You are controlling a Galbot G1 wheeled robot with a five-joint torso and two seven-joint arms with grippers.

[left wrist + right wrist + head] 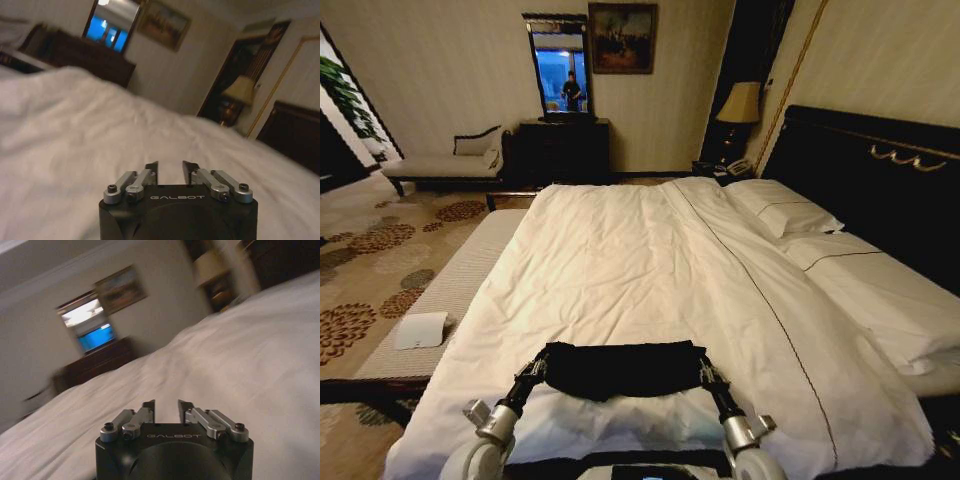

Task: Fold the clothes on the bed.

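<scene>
Bed: the large double bed (620, 260) with white duvet and sheets and a dark wooden headboard at about 3 o'clock in the head view runs from the near edge up toward 12 o'clock.
Clothes: the soft black T-shirt (620, 368) lies as a short wide band across the near end of the duvet, at about 6 o'clock in the head view, small against the bedding; no lettering can be made out on it.
Left gripper: the left gripper (536, 368) sits at the T-shirt's left end, at about 7 o'clock; in the left wrist view (170, 172) its dark fingertips (151, 172) stand apart with a narrow gap and white duvet ahead of them, nothing between them.
Right gripper: the right gripper (704, 368) sits at the T-shirt's right end, at about 5 o'clock; in the right wrist view (166, 411) its fingertips (185, 411) are likewise parted by a narrow gap, holding nothing.
Contact: whether either gripper touches the fabric cannot be told.
Pillows: two white pillows (790, 212) lie by the headboard, at about 2 o'clock.
Far wall: a dark wooden dresser (563, 150) with a framed mirror (558, 68) above it stands at about 12 o'clock, a framed painting (621, 37) just beside the mirror.
Lamp: a table lamp with a pale shade (740, 105) stands at about 1 o'clock.
Chaise: a pale chaise with a dark frame (445, 165) stands at about 10 o'clock on the patterned carpet (370, 260).
</scene>
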